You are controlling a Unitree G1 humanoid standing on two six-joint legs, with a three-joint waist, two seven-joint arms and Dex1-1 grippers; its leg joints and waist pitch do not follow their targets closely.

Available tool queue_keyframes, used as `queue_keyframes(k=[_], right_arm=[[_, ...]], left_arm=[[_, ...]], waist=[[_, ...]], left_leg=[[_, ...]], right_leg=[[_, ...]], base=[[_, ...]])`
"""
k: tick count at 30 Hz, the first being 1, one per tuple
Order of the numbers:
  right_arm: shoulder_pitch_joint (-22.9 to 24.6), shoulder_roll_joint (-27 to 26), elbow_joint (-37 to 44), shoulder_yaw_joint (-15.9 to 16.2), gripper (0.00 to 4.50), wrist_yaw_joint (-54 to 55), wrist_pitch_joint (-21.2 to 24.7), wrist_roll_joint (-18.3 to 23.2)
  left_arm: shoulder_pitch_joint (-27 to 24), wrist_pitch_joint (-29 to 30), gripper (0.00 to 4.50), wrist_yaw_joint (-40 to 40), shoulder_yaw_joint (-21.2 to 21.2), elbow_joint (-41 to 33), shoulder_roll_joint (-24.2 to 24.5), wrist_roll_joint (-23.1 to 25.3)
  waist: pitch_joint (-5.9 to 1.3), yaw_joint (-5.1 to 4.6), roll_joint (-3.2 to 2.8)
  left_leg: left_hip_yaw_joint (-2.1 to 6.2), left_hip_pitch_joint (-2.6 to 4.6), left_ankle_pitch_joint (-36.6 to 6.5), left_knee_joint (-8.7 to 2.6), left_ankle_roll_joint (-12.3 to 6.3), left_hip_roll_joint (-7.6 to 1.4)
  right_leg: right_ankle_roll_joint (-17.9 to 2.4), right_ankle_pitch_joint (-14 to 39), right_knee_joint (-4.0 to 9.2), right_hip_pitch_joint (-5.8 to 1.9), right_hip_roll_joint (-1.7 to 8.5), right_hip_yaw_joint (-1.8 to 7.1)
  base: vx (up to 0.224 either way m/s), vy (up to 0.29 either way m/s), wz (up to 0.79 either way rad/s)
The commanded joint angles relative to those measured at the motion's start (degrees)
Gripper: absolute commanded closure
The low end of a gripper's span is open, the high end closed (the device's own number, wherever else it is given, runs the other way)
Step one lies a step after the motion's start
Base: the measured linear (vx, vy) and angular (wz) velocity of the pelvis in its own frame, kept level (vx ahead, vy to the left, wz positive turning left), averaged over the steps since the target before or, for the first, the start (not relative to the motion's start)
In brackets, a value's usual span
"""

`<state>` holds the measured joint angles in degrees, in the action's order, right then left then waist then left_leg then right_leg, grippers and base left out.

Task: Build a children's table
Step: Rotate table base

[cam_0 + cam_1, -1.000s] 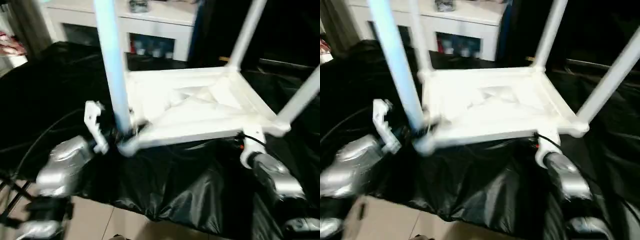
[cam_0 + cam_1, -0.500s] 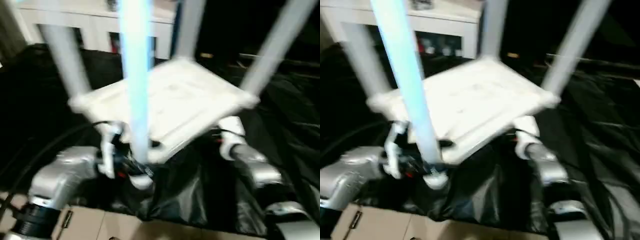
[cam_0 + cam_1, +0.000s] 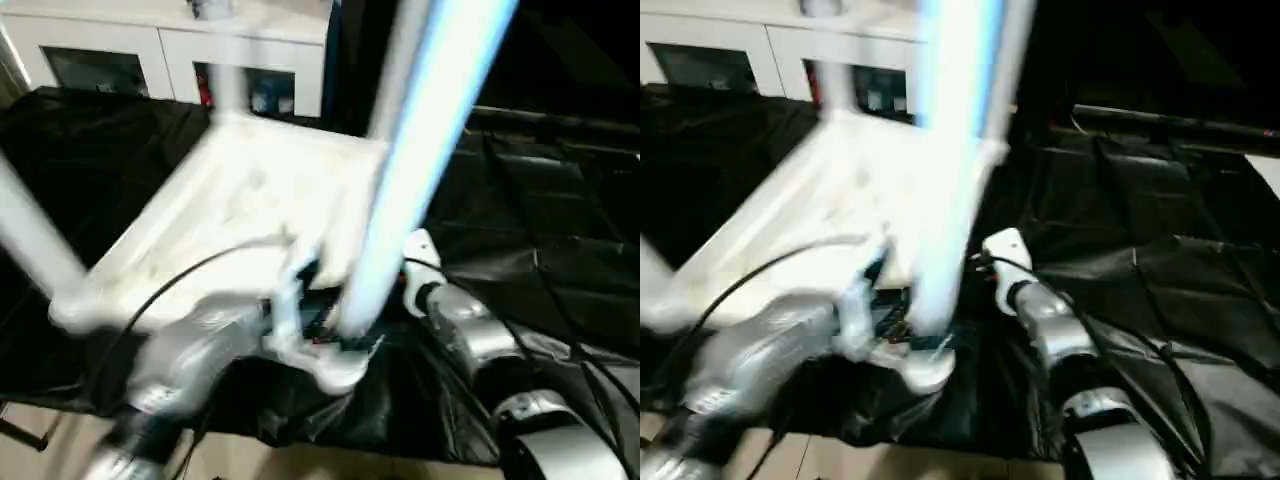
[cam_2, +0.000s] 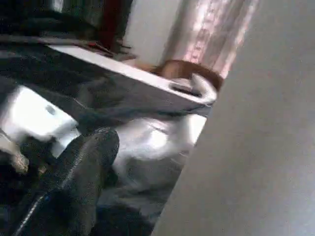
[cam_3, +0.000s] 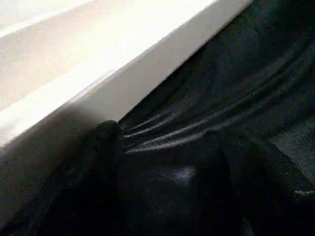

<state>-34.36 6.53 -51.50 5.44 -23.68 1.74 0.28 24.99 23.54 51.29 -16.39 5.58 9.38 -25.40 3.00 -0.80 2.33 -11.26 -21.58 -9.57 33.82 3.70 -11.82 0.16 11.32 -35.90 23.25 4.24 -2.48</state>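
Observation:
The children's table [image 3: 215, 215] lies upside down on black sheeting, white, its legs pointing up. The nearest leg [image 3: 405, 190] is blurred and rises from the front corner socket [image 3: 335, 370]. My left gripper [image 3: 312, 322] sits at that leg's base, jaws wide around the leg. One of its black fingers [image 4: 83, 167] shows beside the leg [image 4: 256, 147] in the left wrist view. My right gripper [image 5: 172, 164] is low at the table's front-right edge [image 5: 113, 83]. It is open, with one finger [image 5: 106, 142] against the edge's underside.
A white cabinet with glass doors [image 3: 150, 45] stands behind. Crumpled black sheeting [image 3: 540, 200] covers the work surface. Pale floor [image 3: 50, 455] shows at the near left. A black cable [image 3: 150, 300] loops over my left forearm [image 3: 190, 350].
The table has swung round: the corner held by my left gripper moved from the left to the middle-right, the gripper going with it. My right gripper stayed by the front edge. The camera shifted too.

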Motion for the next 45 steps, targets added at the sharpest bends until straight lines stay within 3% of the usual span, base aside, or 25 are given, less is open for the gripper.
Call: queue_keyframes(k=[1, 3, 4, 7, 8, 11, 15, 21, 29, 38, 45], right_arm=[[-0.29, -1.04, -1.08, 1.5, 0.92, -1.36, 0.02, -0.24], [-0.18, 0.01, -1.12, 0.47, 0.92, -1.03, -0.25, 0.04], [-0.03, 0.99, -1.01, -0.35, 0.92, -1.07, -0.34, 0.38], [0.45, 2.8, -0.34, -1.62, 0.92, -1.52, -0.47, 0.9], [1.05, 4.38, 0.66, -2.48, 0.92, -2.49, -0.57, 1.3], [3.27, 8.0, 4.64, -3.09, 0.92, -6.91, -0.9, 2.13], [6.21, 12.26, 10.54, -2.39, 0.92, -14.07, -0.02, 3.22], [12.3, 20.57, 23.1, -0.03, 0.92, -27.81, 1.65, 6.03], [19.36, 29.03, 38.81, 1.29, 0.92, -41.1, 8.99, 11.59], [21.58, 31.44, 46.53, 2.45, 0.92, -44.48, 13.68, 13.61], [22.04, 31.92, 49.13, 2.34, 0.92, -44.44, 15.62, 14.15]], left_arm=[[1.77, -3.58, 0.05, -4.69, 0.06, 3.76, 0.31, 4.36], [2.64, -5.55, 0.05, -6.97, 0.22, 5.86, 0.78, 6.84], [2.89, -6.01, 0.05, -7.44, 0.57, 6.92, 1.41, 7.69], [2.74, -7.47, 0.05, -6.84, 1.27, 7.83, 2.58, 8.72], [2.31, -9.13, 0.05, -5.68, 1.72, 8.28, 3.51, 9.31], [1.33, -13.25, 0.05, -2.89, 0.89, 10.07, 6.45, 11.34], [-0.01, -13.47, 0.05, 1.97, -0.2, 10.43, 9.73, 11.09], [0.79, -17.83, 0.67, 9.17, -2.47, 14.3, 13.53, 13.4], [6.37, -21.1, 1.3, 15.84, -4.11, 22.03, 16.4, 16.94], [10.48, -25.68, 2.16, 17.93, -5.69, 31.02, 16.95, 21.21], [13.31, -29.06, 2.65, 17.2, -5.18, 37.76, 15.8, 23.35]], waist=[[-3.27, 1.02, -0.25], [-3.29, 0.95, -0.25], [-3.38, 1.08, -0.6], [-3.44, 1.33, -0.52], [-3.37, 1.75, -0.9], [-3.37, 2.61, -0.88], [-3.42, 3.31, -1.14], [-3.25, 3.89, -1.22], [-3.15, 4.82, -0.96], [-3.18, 4.85, -1.24], [-3.28, 5.08, -1.06]], left_leg=[[0.93, 0.43, -17.95, -3.96, 1.45, -1.07], [1.05, 0.25, -18.02, -4.05, 1.34, -1.06], [1.04, 0.58, -18.29, -3.97, 1.23, -1.07], [0.84, 0.8, -18.06, -3.85, 0.78, -1.06], [0.81, 0.99, -18.29, -3.87, 0.68, -1.13], [0.69, 1.09, -17.75, -3.94, 0.48, -1.19], [0.62, 1.14, -17.31, -3.92, 0.2, -1.15], [0.65, 1.14, -17.51, -3.95, -0.91, -1.31], [0.73, 1.21, -16.9, -3.97, -1.46, -1.42], [0.87, 1.21, -16.89, -3.92, -1.0, -1.48], [0.84, 1.21, -16.12, -3.79, -0.88, -1.42]], right_leg=[[-9.24, 17.1, 5.45, -2.45, 2.96, 2.18], [-9.42, 16.89, 5.2, -2.67, 2.95, 2.08], [-9.45, 16.83, 5.36, -2.47, 2.94, 2.05], [-10.45, 15.58, 5.29, -2.35, 2.83, 2.09], [-11.01, 15.05, 5.39, -2.22, 2.77, 2.09], [-11.41, 12.89, 5.28, -2.32, 2.63, 2.11], [-11.24, 11.32, 4.97, -2.54, 2.6, 2.15], [-11.55, 12.65, 5.28, -2.57, 2.86, 2.23], [-11.06, 14.52, 5.33, -2.69, 3.02, 2.24], [-11.38, 15.28, 5.41, -2.53, 3.28, 2.19], [-11.87, 13.66, 5.28, -2.66, 3.34, 2.19]], base=[[0.0, 0.0, 0.0], [0.0, 0.0, 0.0], [0.0, 0.0, 0.0], [0.0, 0.0, 0.0], [0.0, 0.0, 0.0], [0.0, 0.0, 0.0], [0.0, 0.0, 0.0], [0.0, 0.0, 0.0], [0.0, 0.0, 0.0], [0.0, 0.0, 0.0], [0.0, 0.0, 0.0]])
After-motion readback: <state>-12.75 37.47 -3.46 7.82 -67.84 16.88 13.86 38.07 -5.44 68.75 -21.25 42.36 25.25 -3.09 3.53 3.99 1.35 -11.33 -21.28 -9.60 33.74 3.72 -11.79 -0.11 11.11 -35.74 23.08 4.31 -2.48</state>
